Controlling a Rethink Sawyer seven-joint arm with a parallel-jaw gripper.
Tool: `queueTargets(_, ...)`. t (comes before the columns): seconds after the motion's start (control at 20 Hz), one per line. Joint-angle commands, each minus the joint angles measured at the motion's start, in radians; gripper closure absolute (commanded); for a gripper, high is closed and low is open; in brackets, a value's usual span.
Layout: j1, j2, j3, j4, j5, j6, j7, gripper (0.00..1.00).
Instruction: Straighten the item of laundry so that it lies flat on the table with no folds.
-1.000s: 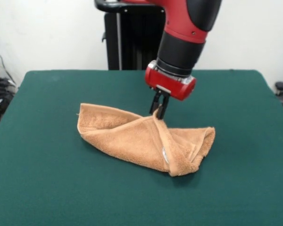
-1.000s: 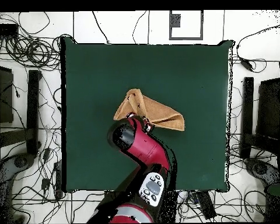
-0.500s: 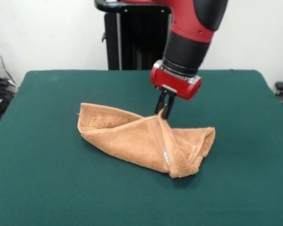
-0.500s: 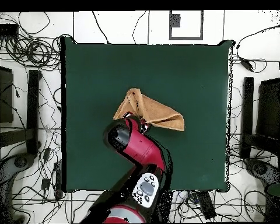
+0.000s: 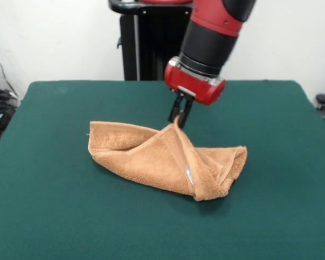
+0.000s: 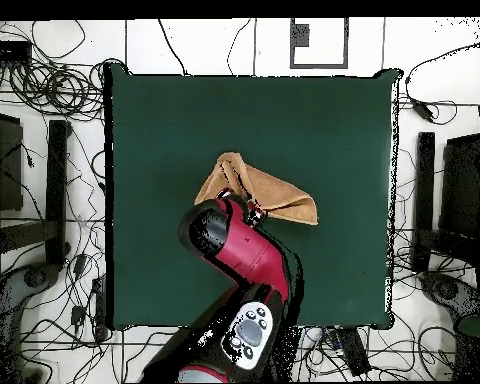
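The orange-tan towel (image 5: pixel 168 162) is located near the centre of the green counter (image 5: pixel 54 216) in the front view, bunched and folded over on itself, with a rolled end at the right and a flatter end at the left. A small white tag (image 5: pixel 189 175) is visible on the lower right fold. The gripper (image 5: pixel 179 120) is positioned just above the middle of the towel. Its fingers (image 5: pixel 175 111) are clamped together on a raised peak of cloth at the towel's upper edge. In the overhead view, the towel (image 6: pixel 269 192) is seen slightly above the frame centre, partly covered by the red arm (image 6: pixel 239 250).
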Motion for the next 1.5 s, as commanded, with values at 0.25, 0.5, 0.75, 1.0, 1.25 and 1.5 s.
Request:
queueTargets(0.25, -0.168, -0.027, 0.007, -0.142, -0.157, 0.174, 0.027, 1.0)
queueTargets(0.5, -0.256, -0.036, 0.067, -0.172, -0.242, 0.093, 0.0, 1.0)
queueTargets(0.75, -0.34, -0.024, 0.16, -0.229, -0.318, 0.004, -0.01, 1.0)
queueTargets(1.0, -0.412, -0.009, 0.277, -0.265, -0.447, -0.167, 0.002, 1.0)
queueTargets(1.25, -0.457, 0.001, 0.341, -0.292, -0.535, -0.206, 0.03, 1.0)
queueTargets(1.5, -0.487, -0.012, 0.371, -0.281, -0.604, -0.191, 0.039, 1.0)
